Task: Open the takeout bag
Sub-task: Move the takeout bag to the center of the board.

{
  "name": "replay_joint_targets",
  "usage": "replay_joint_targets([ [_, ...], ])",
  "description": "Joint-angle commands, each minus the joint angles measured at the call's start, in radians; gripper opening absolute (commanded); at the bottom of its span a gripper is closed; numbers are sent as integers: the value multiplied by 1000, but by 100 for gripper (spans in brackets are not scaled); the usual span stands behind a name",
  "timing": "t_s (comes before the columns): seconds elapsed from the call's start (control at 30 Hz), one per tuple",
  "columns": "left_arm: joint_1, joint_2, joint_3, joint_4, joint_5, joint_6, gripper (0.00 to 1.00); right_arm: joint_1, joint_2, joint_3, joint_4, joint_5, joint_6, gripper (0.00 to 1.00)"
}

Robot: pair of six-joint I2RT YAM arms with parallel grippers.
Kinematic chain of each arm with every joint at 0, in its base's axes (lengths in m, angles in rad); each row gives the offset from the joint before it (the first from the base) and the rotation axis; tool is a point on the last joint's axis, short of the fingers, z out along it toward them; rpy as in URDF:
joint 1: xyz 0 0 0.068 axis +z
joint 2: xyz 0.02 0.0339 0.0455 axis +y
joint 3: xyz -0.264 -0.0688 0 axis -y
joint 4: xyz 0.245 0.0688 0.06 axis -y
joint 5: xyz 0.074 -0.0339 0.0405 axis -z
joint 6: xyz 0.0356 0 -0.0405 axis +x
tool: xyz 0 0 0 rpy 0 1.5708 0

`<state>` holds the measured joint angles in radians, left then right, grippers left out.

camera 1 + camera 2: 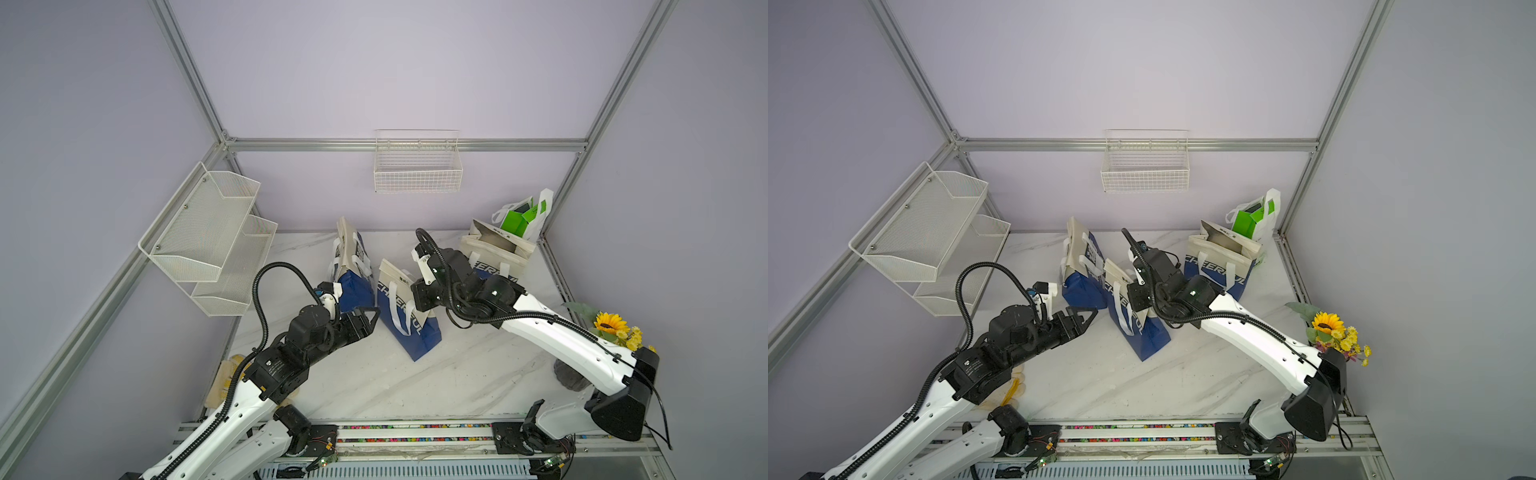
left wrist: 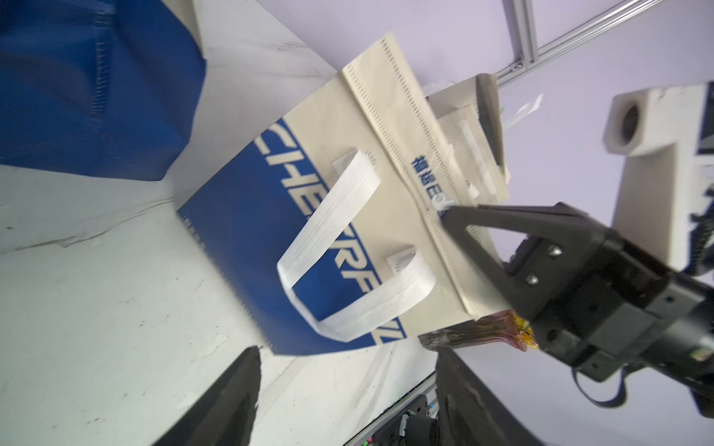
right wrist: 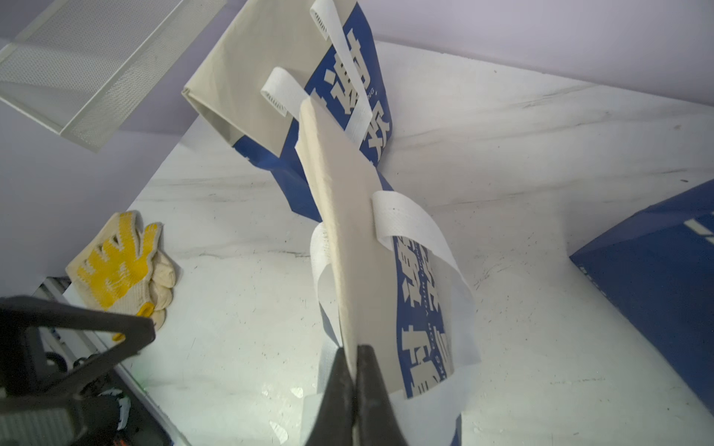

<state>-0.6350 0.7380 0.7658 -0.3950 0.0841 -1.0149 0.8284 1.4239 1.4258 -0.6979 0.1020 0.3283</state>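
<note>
Takeout bag (image 1: pixel 409 320) of blue-and-cream non-woven fabric with white strap handles: stands at the middle of the white marble-patterned desk (image 1: pixel 415 382), mouth closed flat. Right tool (image 3: pixel 353 351): clamped on the bag's cream top edge. Left tool (image 1: pixel 372 316): fingers apart, just beside the bag, holding nothing. Second blue-and-cream bag (image 1: pixel 351 266): behind it. Third bag, open-mouthed (image 1: pixel 494 253): rear right. Yellow-and-cream work gloves (image 3: pixel 123 266): near the desk's left edge. Sunflower bouquet (image 1: pixel 611 324): right edge.
</note>
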Motion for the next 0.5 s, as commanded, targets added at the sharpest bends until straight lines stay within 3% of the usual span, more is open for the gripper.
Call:
replay_joint_targets([
  [0.0,9,5,-26,139,54,-36,72,-1,-35,-20,38,-94,3,0],
  [0.07,9,11,-37,174,61,-45,72,1,-48,-24,31,-111,6,4],
  [0.13,10,21,-39,198,67,-54,72,2,-48,-13,26,-97,12,30],
  [0.23,11,38,-40,230,77,-63,71,2,-36,44,-11,-71,11,55],
  [0.33,12,47,-44,253,69,-76,70,0,3,95,-24,-65,10,57],
  [0.47,28,57,-54,280,58,-100,70,1,76,168,-28,-91,20,47],
])
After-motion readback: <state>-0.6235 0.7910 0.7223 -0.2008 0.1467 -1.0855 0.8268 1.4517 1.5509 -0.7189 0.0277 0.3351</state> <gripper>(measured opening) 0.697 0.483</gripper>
